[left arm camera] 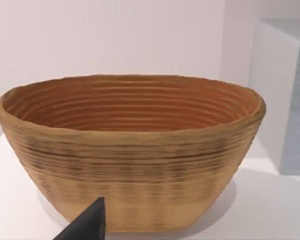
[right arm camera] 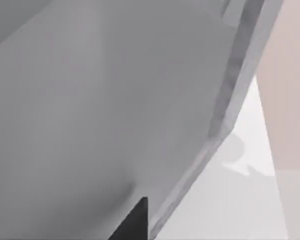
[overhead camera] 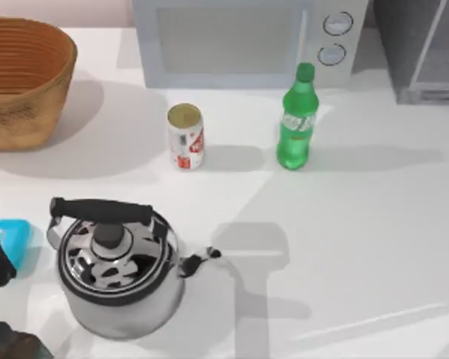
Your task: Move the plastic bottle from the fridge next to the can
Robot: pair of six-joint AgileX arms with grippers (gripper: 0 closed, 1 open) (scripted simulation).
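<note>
Now one plastic bottle (overhead camera: 296,120) stands near one can (overhead camera: 185,137).

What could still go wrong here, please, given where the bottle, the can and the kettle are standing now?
1. The plastic bottle is tall and slim and stands upright, apart from the can; a nudge closer might tip it.
2. The microwave stands close behind the bottle, so a reach from above has little room there.
3. The kettle stands in front of the can, and its handle could catch a low pass.
</note>
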